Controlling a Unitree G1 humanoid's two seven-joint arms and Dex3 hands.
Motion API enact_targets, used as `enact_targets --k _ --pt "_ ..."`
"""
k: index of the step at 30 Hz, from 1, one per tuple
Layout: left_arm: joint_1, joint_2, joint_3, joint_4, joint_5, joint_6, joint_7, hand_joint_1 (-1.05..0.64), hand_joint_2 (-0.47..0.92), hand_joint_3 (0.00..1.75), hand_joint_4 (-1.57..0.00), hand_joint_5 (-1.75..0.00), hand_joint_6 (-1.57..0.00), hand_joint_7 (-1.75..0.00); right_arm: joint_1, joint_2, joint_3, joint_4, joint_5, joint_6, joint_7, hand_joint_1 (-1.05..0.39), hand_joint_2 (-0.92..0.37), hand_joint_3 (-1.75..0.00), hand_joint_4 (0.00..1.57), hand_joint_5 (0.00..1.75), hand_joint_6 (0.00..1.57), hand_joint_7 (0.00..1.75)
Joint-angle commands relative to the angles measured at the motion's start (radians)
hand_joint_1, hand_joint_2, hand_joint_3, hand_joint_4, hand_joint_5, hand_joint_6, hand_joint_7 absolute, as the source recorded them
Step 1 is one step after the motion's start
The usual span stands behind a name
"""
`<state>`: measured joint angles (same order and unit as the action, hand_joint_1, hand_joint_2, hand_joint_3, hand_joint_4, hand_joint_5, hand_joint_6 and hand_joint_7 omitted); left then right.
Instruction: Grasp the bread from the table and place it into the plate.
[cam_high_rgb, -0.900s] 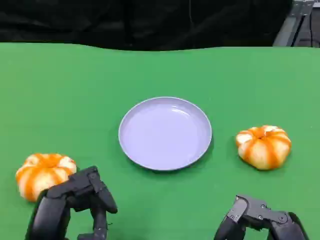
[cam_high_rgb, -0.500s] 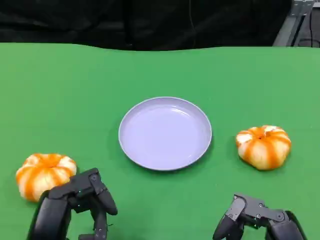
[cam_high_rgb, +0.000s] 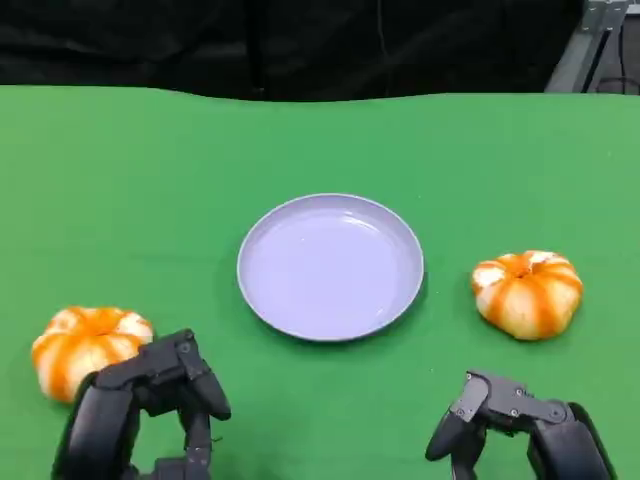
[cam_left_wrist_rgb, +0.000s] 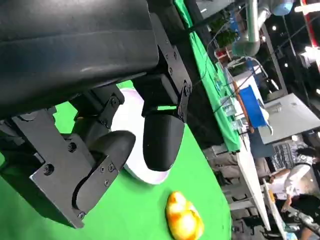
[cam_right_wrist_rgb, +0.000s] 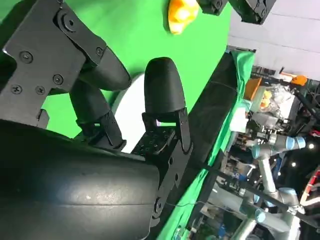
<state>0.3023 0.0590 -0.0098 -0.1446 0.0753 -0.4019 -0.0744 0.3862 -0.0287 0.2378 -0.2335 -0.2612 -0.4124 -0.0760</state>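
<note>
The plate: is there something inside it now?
Nothing lies inside the plate; its whole lilac inner surface shows in the head view. Both breads sit on the green table. Its underside is hidden.

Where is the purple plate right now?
In the head view, the plate sits empty in the middle of the green table, between the left bread and the right bread, touching neither.

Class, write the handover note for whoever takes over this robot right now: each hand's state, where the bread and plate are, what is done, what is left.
Left hand: open, holding nothing, right beside the left bread.
Right hand: open, holding nothing, nearer the robot than the right bread.
Plate: mid-table between the two breads, nothing in it.
Done: nothing grasped.
Left: grasp a bread and place it in the plate.
</note>
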Motion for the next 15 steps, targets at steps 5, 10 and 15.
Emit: enact_targets --k 5,10,15 --pt "-0.087 0.138 0.060 0.014 0.304 0.035 0.085 -0.22 0.34 1.04 -0.43 -1.17 -0.42 -0.84 -0.039 0.024 -0.014 0.034 -0.020 0.016 -0.034 -0.08 -0.03 -1.75 0.92 1.71 0.92 1.38" --pt "-0.113 0.228 0.055 -0.061 0.610 0.196 0.109 -0.54 0.84 0.10 -0.02 -1.08 -0.15 -0.62 -0.044 0.031 -0.010 0.027 -0.025 0.034 -0.037 -0.08 -0.02 -1.75 0.94 1.72 0.93 1.38" --pt "-0.196 0.306 -0.006 -0.071 0.844 0.399 -0.008 -0.63 0.89 0.02 0.00 -0.69 -0.13 -0.43 -0.047 0.029 -0.006 0.035 -0.026 0.025 -0.039 -0.07 -0.02 -1.75 0.94 1.72 0.94 1.38"
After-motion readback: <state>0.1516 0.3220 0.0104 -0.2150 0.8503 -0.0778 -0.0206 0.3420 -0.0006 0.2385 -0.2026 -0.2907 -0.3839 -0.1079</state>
